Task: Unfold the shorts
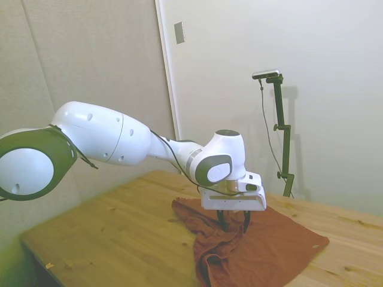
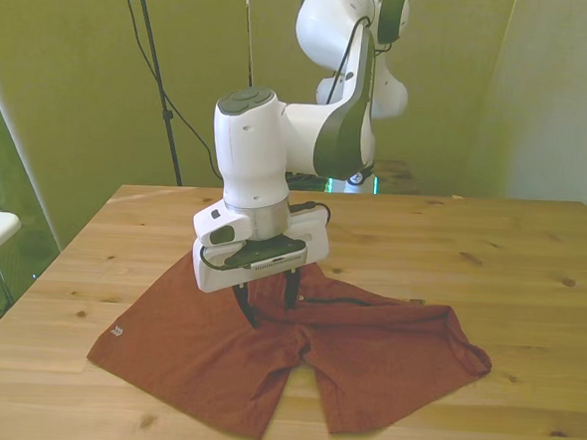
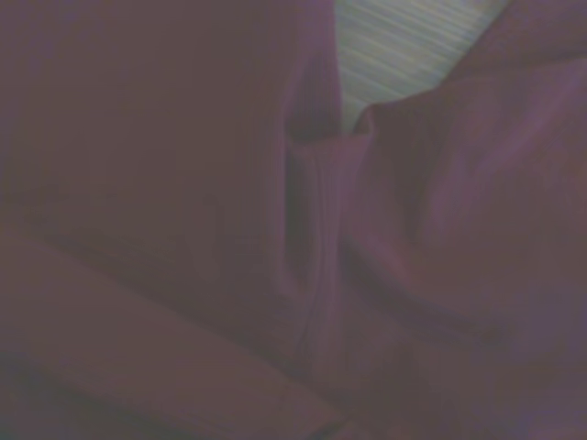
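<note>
Rust-brown shorts (image 2: 365,359) with dark waistband trim; light, knotty wooden table (image 2: 511,253).

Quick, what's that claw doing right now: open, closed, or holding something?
Gripper: jaws open, down on the middle of the shorts with cloth between them; nothing lifted, and a firm hold cannot be told.

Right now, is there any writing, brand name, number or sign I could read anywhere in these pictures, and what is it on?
No text can be read anywhere.
Small pale mark near the corner of the rust-brown soft fabric shorts at the front view's left: too small to read.
White robot arm: no legible lettering.
Grey plate on the wall in the side view: blank.
</note>
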`<state>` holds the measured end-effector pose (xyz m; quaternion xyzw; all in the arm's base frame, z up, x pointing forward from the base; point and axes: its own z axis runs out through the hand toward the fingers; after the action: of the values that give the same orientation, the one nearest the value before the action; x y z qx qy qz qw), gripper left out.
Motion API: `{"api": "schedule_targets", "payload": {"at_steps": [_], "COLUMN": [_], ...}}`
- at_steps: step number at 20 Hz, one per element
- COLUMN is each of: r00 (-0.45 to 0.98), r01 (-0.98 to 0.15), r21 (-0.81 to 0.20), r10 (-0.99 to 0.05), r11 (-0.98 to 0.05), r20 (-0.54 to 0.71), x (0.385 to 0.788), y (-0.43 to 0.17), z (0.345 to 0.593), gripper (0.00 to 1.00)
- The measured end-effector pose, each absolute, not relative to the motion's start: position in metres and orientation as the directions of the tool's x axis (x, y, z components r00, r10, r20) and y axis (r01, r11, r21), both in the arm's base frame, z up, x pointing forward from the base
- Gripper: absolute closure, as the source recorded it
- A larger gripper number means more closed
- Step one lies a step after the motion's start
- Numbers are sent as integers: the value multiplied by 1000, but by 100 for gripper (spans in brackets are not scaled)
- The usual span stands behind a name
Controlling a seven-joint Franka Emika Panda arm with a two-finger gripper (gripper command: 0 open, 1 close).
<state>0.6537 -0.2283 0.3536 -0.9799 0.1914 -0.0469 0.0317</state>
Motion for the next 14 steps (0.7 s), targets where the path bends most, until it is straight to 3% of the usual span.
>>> {"api": "schedule_targets", "payload": {"at_steps": [14], "r00": [907], "r01": [-415], "r21": [-68], "r10": [-418], "r11": [-907], "r20": [46], "x": [663], "y": [-220], "z": [358], "gripper": [100]}}
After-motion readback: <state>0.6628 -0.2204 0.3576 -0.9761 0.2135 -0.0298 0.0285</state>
